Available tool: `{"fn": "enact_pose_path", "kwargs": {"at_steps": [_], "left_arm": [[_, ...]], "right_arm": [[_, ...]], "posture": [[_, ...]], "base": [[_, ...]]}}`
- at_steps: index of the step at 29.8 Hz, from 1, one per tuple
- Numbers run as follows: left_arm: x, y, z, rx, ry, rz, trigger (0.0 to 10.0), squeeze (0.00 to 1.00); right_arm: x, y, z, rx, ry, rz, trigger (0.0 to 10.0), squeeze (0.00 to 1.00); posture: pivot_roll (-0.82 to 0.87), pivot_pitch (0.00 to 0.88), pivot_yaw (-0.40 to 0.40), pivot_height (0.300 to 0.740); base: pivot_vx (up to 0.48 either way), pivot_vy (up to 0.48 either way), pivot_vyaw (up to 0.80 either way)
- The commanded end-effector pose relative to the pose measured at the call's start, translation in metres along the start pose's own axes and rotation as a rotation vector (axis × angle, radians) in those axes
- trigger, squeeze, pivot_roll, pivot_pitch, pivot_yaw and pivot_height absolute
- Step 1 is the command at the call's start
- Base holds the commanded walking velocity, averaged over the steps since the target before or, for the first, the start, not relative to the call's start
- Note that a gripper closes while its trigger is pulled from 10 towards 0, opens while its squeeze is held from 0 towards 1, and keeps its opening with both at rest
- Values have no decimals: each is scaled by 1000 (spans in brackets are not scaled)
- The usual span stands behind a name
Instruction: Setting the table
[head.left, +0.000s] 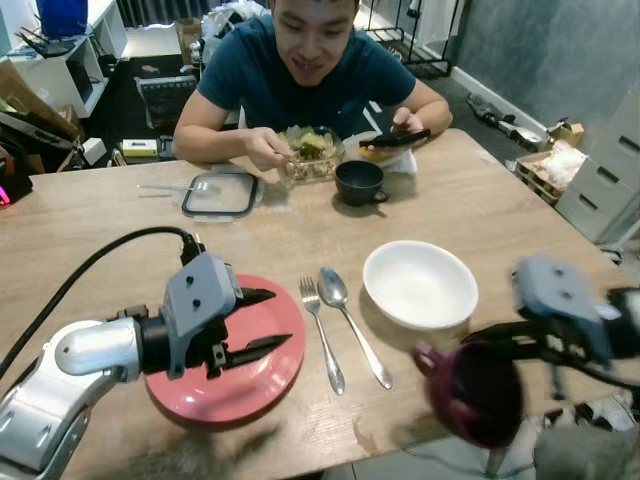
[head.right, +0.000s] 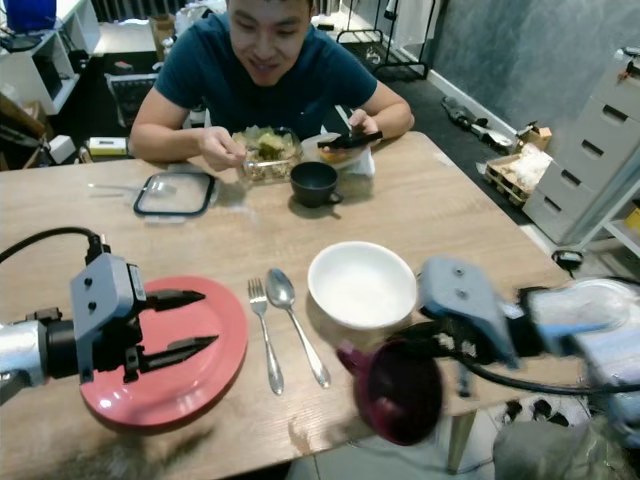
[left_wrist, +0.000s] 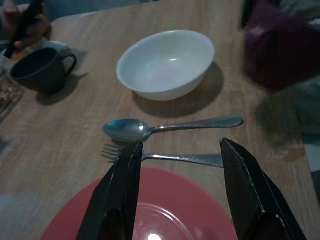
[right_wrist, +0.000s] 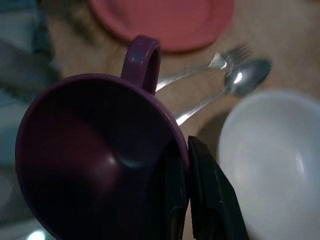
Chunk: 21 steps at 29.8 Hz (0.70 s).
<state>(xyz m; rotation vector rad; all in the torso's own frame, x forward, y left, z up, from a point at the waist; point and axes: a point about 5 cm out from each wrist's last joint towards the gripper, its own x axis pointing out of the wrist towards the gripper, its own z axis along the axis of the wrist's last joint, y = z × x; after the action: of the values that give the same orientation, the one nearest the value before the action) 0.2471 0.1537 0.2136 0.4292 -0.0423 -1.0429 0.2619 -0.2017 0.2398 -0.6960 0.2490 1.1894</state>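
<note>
A red plate (head.left: 255, 370) lies near the table's front edge, with my left gripper (head.left: 265, 322) open just above it. A fork (head.left: 322, 335) and spoon (head.left: 350, 320) lie side by side to its right, then a white bowl (head.left: 420, 285). My right gripper (right_wrist: 187, 200) is shut on the rim of a dark purple mug (head.left: 470, 390), held tilted in the air over the table's front right edge, its handle toward the cutlery. In the left wrist view the open fingers (left_wrist: 125, 190) frame the fork (left_wrist: 170, 157), with the spoon (left_wrist: 165, 127) and bowl (left_wrist: 167, 62) beyond.
A person sits at the far side eating from a glass container (head.left: 312, 155), holding a phone (head.left: 400, 138). A dark cup (head.left: 360, 182) and a container lid (head.left: 220, 193) lie near them. Drawers (head.left: 600, 180) stand to the right of the wooden table (head.left: 500, 220).
</note>
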Motion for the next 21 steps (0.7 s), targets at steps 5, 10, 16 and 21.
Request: {"fn": "enact_pose_path", "kwargs": {"at_steps": [5, 10, 16, 21], "left_arm": [[-2, -2, -1, 9, 9, 2, 10000, 0], [-5, -4, -1, 5, 13, 10, 10000, 0], [-7, -4, -1, 0, 16, 16, 10000, 0], [-8, -6, -2, -8, 17, 13, 10000, 0]], "right_arm": [[15, -3, -5, 10, 27, -51, 10000, 0], [18, -1, -17, 21, 88, -47, 10000, 0], [9, -1, -31, 25, 168, -32, 10000, 0], [-2, -6, -32, 26, 196, -42, 10000, 0]], "posture": [[-85, 0, 83, 740], [-74, 0, 78, 740], [-72, 0, 75, 740], [-81, 0, 77, 740]], "base": [[0, 0, 0], [0, 0, 0], [0, 0, 0], [0, 0, 0]]}}
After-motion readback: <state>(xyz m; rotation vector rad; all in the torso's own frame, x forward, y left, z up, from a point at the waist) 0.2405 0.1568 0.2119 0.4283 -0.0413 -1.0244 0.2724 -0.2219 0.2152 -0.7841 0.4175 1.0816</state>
